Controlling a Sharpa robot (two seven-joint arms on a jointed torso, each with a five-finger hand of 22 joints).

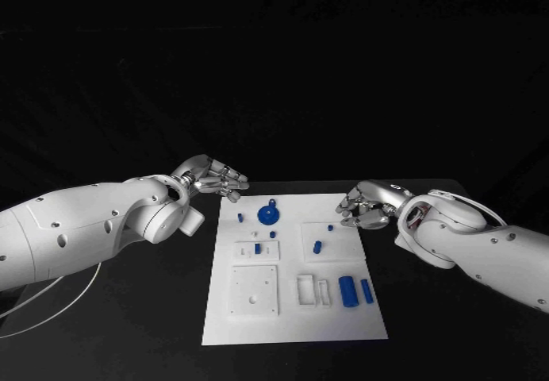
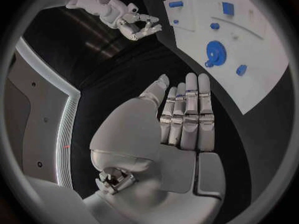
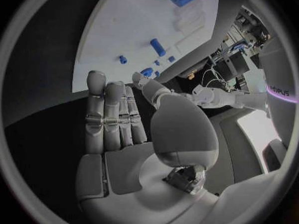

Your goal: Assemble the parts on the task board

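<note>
While task board [image 1: 292,317] lies between, each robot hand (left [image 1: 213,178], right [image 1: 364,205]) empty beside it.

1. Bare black table [image 1: 137,317] is lying open on the left and right of the task board [image 1: 292,321].
2. The left hand [image 1: 213,178] is hovering off the board's far left corner, the right hand [image 1: 364,206] at its right edge, both holding nothing.
3. The blue wheel [image 1: 269,214] and the lying blue cylinders [image 1: 355,292] are crowding the board's far middle and near right.

Matt white task board [image 1: 292,317]; glossy metallic left hand [image 1: 213,178].
</note>
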